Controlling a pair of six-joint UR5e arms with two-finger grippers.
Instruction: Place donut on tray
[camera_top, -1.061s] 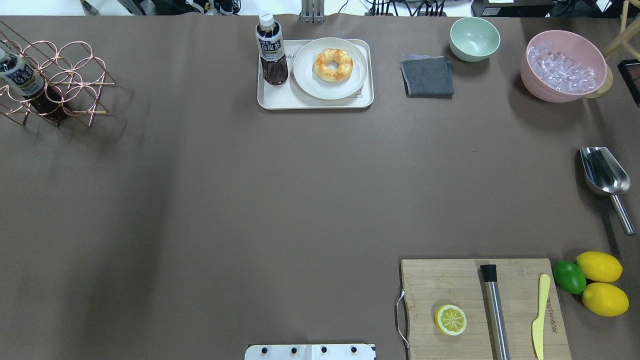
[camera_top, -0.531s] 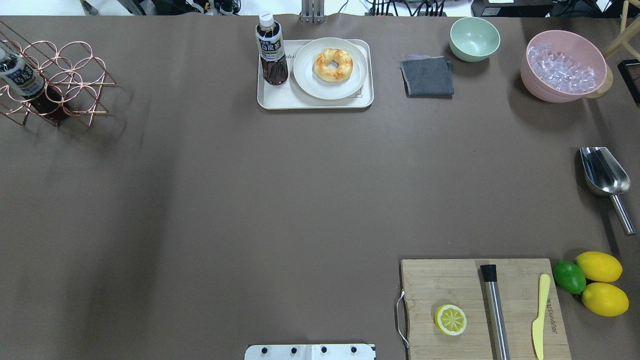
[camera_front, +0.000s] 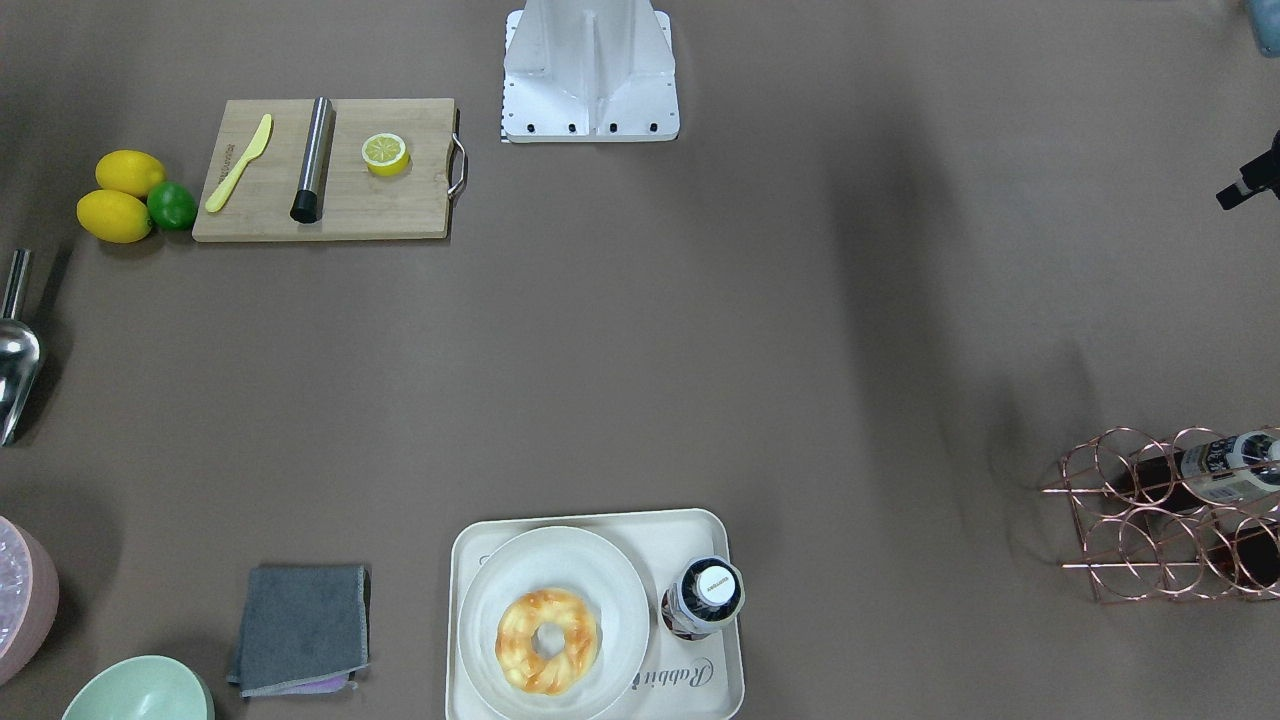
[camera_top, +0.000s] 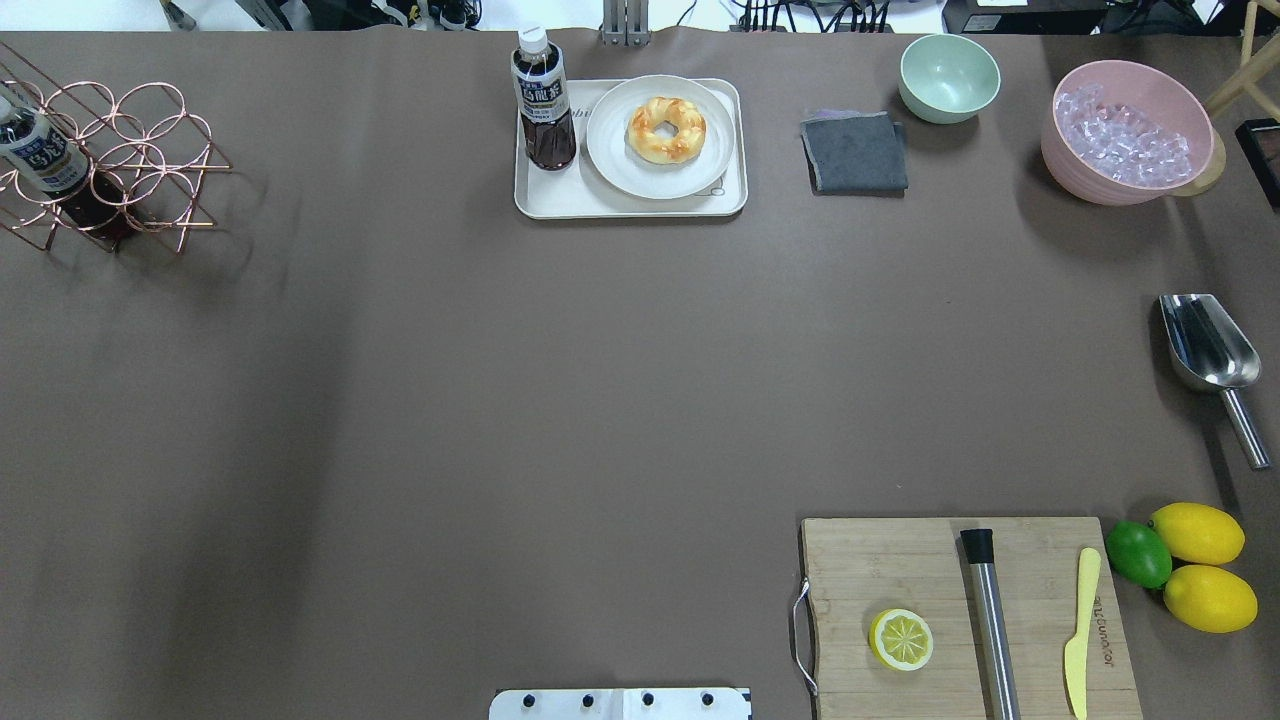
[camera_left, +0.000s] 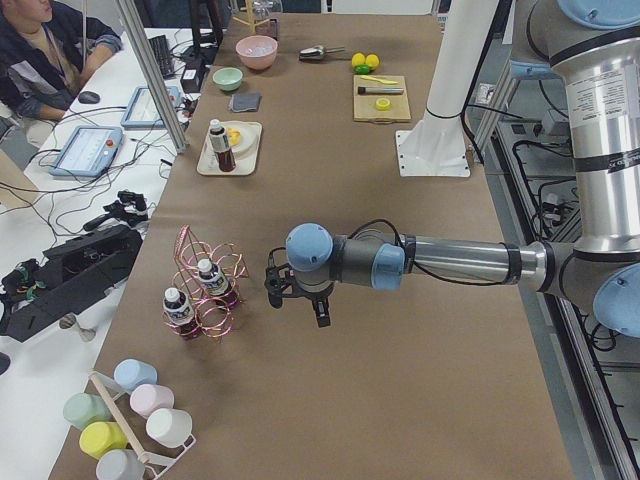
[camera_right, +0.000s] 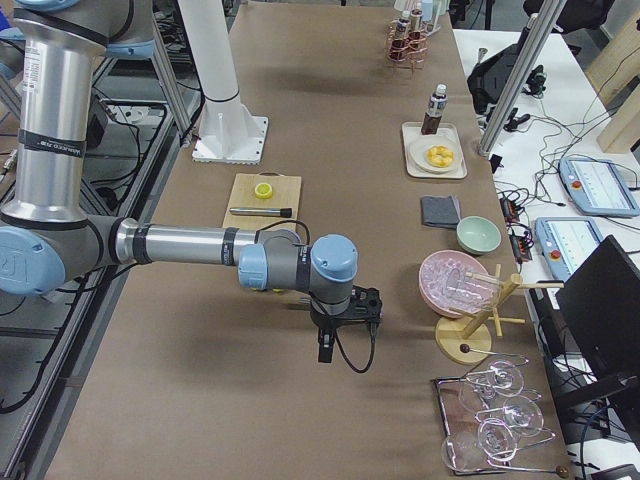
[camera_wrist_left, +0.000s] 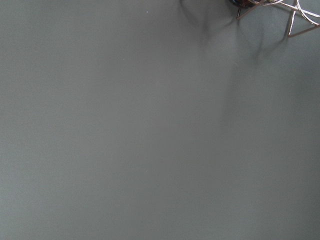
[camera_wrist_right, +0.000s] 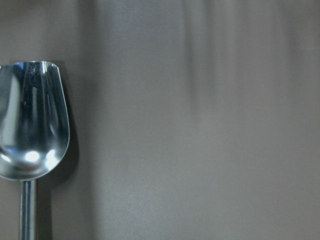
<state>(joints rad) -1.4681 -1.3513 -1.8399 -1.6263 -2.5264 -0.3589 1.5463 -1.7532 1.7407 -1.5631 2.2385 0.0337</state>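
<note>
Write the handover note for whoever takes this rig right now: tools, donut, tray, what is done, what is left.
Left tool: over bare table beside the wire rack, far from the tray; open or shut cannot be told.
Right tool: over the table near the metal scoop, also far from the tray; state cannot be told.
Donut: lies on the white plate, which sits on the tray next to the upright bottle.
Done: the donut is on the tray, by way of the plate, with neither tool touching it.
Left: apparently nothing; only check that resting on the plate counts.
</note>
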